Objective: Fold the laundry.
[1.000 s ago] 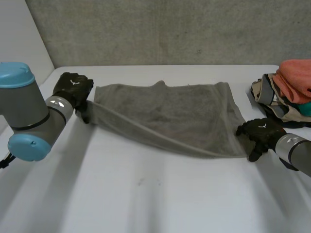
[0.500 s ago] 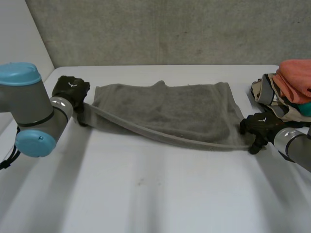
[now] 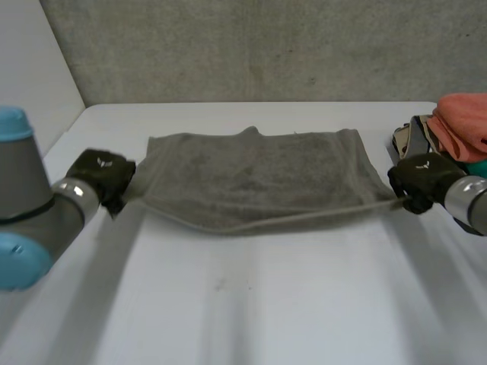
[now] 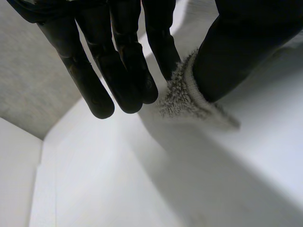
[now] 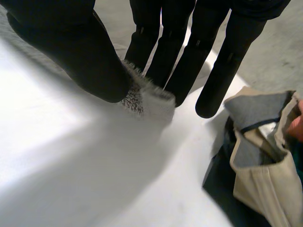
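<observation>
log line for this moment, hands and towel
left hand: pinching towel at near left corner | right hand: pinching near right corner | towel: near edge stretched between hands, rest flat on table

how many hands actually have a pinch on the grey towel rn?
2. The left hand pinches the grey towel at the left end of its near edge. The right hand pinches the right end, beside the pile of clothes.

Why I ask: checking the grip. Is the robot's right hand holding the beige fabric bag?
No, the right hand pinches the fluffy grey towel between thumb and fingers; the beige fabric bag lies beside it.
</observation>
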